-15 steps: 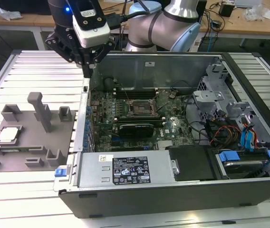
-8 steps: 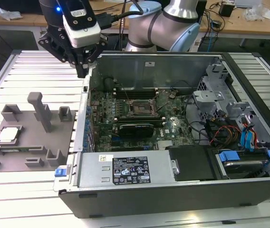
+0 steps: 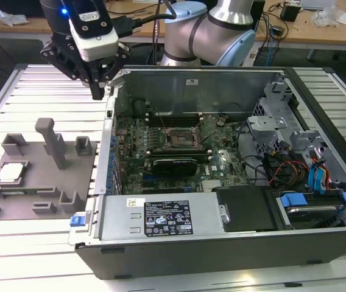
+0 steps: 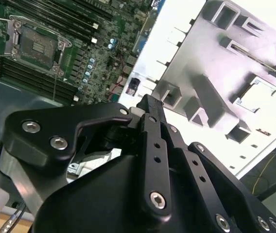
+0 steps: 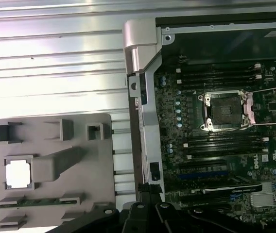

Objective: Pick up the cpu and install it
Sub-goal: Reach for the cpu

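**Pincer above the desk between tray and case; cpu in its tray recess**

Containers. A grey tray [image 3: 36,159] lies on the slatted desk [image 3: 39,91], at the exterior view's left. The cpu [image 3: 10,173] sits flat in a square recess of the tray, silvery top up. An upright post [image 3: 51,141] rises from the tray's middle. Just beside the tray, toward the exterior view's right, an open computer case [image 3: 191,85] lies on its side. Its board carries the socket [image 3: 178,139], with a long black card [image 3: 173,165] close below it in that view.

Pincer. The pincer [image 3: 97,91] hangs over the desk near the case's edge, well apart from the cpu. Its fingers are drawn together and nothing is between them.

Views compared. The first wrist view looks straight down: the cpu [image 5: 19,174] fills its recess, a thin green strip [image 5: 36,201] lies in a long slot of the tray [image 5: 79,184], and the socket [image 5: 225,109] has its metal frame swung aside from the dark centre. The second wrist view looks along the pincer [image 4: 150,104], with the socket [image 4: 38,46] on one side of it and the tray [image 4: 211,58] holding the cpu [image 4: 257,94] on the other.
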You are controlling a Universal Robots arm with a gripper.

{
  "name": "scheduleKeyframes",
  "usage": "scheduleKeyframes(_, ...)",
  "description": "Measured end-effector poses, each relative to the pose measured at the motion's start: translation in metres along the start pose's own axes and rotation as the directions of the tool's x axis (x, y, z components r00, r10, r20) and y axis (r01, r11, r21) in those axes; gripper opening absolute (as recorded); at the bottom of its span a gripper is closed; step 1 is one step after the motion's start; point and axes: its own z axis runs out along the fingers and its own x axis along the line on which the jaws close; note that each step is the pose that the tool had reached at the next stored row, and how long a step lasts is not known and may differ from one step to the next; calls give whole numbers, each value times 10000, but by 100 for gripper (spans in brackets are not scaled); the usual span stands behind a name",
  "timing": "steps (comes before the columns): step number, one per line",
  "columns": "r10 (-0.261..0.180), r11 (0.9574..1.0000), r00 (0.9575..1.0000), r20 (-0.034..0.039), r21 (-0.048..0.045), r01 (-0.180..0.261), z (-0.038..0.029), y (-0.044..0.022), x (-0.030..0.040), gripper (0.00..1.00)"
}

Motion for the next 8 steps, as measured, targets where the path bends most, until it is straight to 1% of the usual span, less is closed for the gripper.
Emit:
scheduleKeyframes(2, -1, 10000, 10000, 0, -1, 1, -1, -3, 41, 11)
scheduleKeyframes(4, 0, 10000, 10000, 0, 0, 0, -3, -7, 100, 11)
scheduleKeyframes(8, 0, 10000, 10000, 1, -1, 0, -4, -13, 168, 11)
